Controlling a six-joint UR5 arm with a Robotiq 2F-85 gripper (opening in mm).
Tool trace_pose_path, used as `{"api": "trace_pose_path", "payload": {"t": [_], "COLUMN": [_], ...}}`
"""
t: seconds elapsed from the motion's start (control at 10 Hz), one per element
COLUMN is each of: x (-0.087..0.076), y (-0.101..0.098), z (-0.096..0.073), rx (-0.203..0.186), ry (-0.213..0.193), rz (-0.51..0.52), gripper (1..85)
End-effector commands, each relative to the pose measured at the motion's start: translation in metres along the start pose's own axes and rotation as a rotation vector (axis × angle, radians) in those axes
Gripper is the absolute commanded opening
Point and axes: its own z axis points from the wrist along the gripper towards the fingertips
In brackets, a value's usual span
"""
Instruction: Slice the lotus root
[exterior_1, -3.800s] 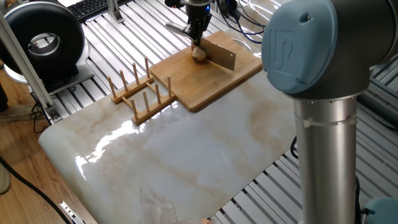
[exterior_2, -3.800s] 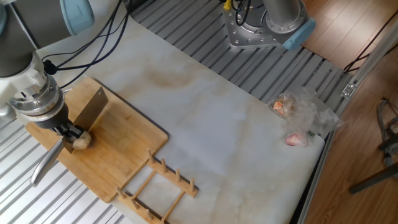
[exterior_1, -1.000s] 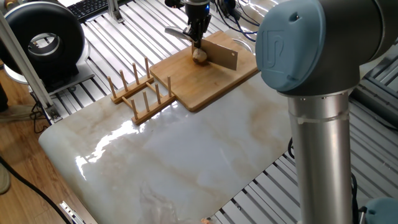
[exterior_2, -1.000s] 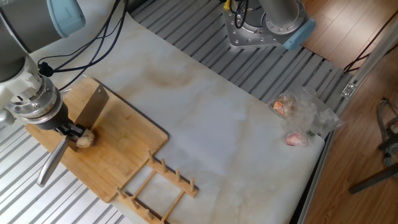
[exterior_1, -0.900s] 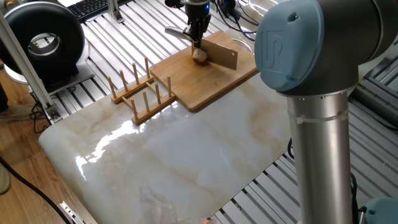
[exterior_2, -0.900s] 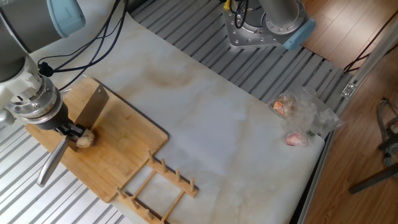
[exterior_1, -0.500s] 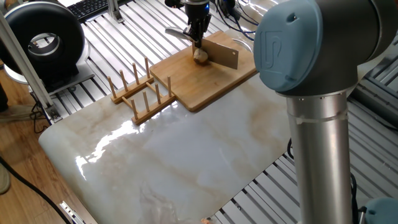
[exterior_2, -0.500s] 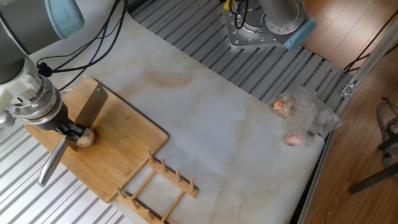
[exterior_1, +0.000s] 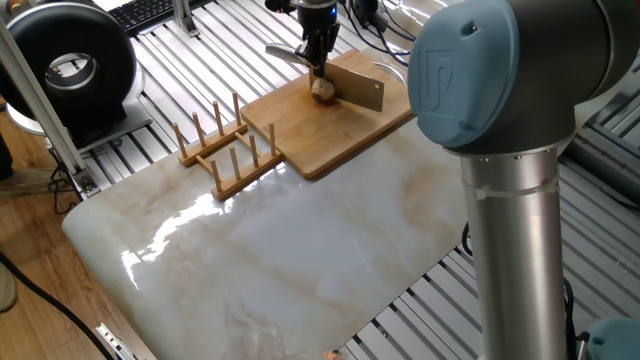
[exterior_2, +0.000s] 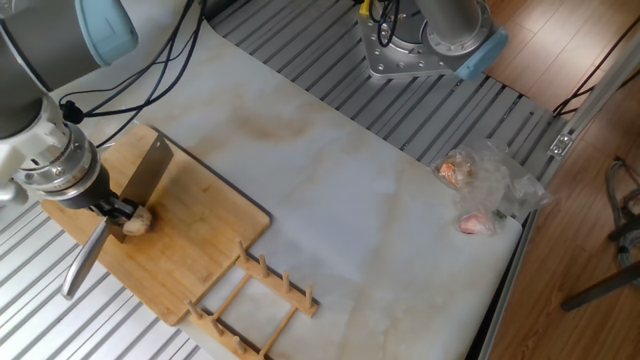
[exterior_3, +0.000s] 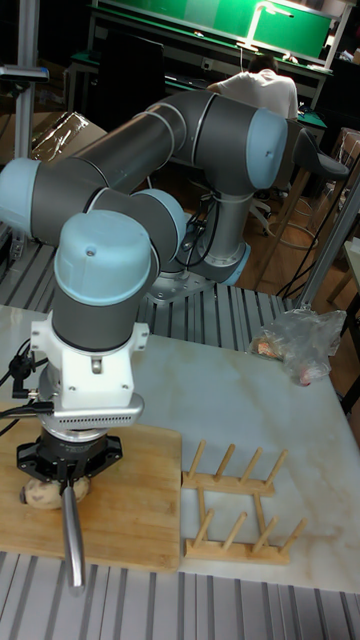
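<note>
In one fixed view my pincer (exterior_1: 319, 66) grips a steel cleaver (exterior_1: 357, 88) whose blade stands against the small beige lotus root (exterior_1: 322, 89) on the bamboo cutting board (exterior_1: 340, 125).

The other fixed view shows the root unbraced; it may roll.

In the tall fixed view, a skewed press could shift the board.

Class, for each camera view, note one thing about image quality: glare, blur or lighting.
One fixed view: white glare streaks the marble slab, and the near arm looms large and soft. The other fixed view: evenly lit, without strong glare. Tall fixed view: dim background, bright green screen at top.
</note>
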Motion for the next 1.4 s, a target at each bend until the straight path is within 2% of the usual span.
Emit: {"api": "trace_pose_path", "payload": {"t": [0.0, 0.1, 0.5, 0.7, 1.0, 1.3], "x": [0.001, 0.0, -0.014, -0.016, -0.026, -0.035], "y": [0.004, 0.006, 0.007, 0.002, 0.003, 0.005], "z": [-0.02, -0.024, -0.001, -0.001, 0.002, -0.008], "rx": [-0.013, -0.009, 0.0, 0.018, 0.02, 0.024], "ry": [0.016, 0.025, -0.011, -0.015, -0.047, -0.065], "rz": [0.001, 0.009, 0.023, 0.03, 0.032, 0.033], "gripper": [1.3, 1.3, 1.3, 1.3, 1.3, 1.3]}}
